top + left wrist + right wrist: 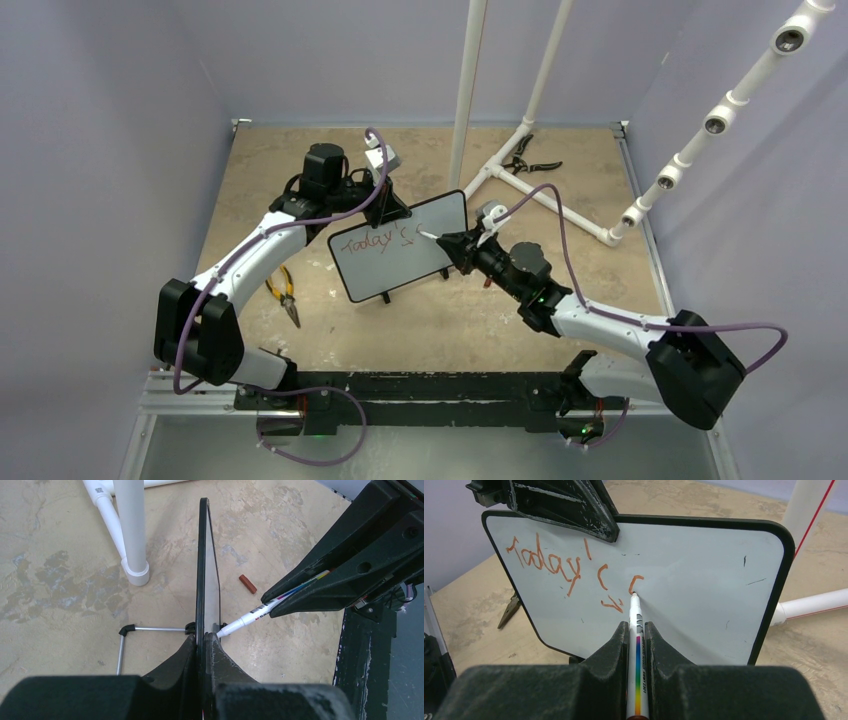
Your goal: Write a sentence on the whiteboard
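The whiteboard [400, 245] stands upright mid-table; it shows face-on in the right wrist view [694, 580] and edge-on in the left wrist view [204, 570]. My left gripper [206, 642] is shut on its top edge [385, 210]. The sentence [559, 565] reads "Today's" in red, with a fresh curved stroke starting after it. My right gripper [636, 630] is shut on a white marker [636, 645] with a rainbow stripe. The marker tip touches the board at the new stroke [634, 594]. The right gripper [455, 243] is at the board's right half.
Yellow-handled pliers [284, 290] lie left of the board. A white pipe frame [520, 180] stands behind, with black cutters [525, 160] beside it. A red marker cap [247, 584] lies on the table near the board. A metal foot [125, 640] props the board.
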{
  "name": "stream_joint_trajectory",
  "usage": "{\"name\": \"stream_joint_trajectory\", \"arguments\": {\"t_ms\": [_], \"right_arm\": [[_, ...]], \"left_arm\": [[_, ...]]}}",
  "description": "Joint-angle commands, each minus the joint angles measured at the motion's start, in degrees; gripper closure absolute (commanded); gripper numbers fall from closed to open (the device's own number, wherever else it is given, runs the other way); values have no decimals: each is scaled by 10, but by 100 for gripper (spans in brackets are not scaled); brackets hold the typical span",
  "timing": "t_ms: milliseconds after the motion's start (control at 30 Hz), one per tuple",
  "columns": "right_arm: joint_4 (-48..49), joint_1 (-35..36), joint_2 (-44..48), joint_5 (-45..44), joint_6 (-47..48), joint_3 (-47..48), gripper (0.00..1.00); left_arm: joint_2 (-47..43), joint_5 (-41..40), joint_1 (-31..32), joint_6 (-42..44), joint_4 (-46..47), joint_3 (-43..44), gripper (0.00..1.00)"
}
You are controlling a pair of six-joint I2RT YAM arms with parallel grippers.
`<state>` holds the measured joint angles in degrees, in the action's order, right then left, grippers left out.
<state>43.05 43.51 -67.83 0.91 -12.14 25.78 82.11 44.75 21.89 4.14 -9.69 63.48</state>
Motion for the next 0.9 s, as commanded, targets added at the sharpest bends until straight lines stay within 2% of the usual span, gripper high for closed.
{"name": "stream_joint_trajectory", "arguments": {"t_ms": [0, 867], "right_arm": [[2, -5, 11, -54, 11, 9, 100], [4, -5, 9, -50, 4, 8, 100]], "left_arm": [[-6, 12, 7, 11, -6, -6, 100], [-9, 14, 7, 10, -4, -8, 100]]}}
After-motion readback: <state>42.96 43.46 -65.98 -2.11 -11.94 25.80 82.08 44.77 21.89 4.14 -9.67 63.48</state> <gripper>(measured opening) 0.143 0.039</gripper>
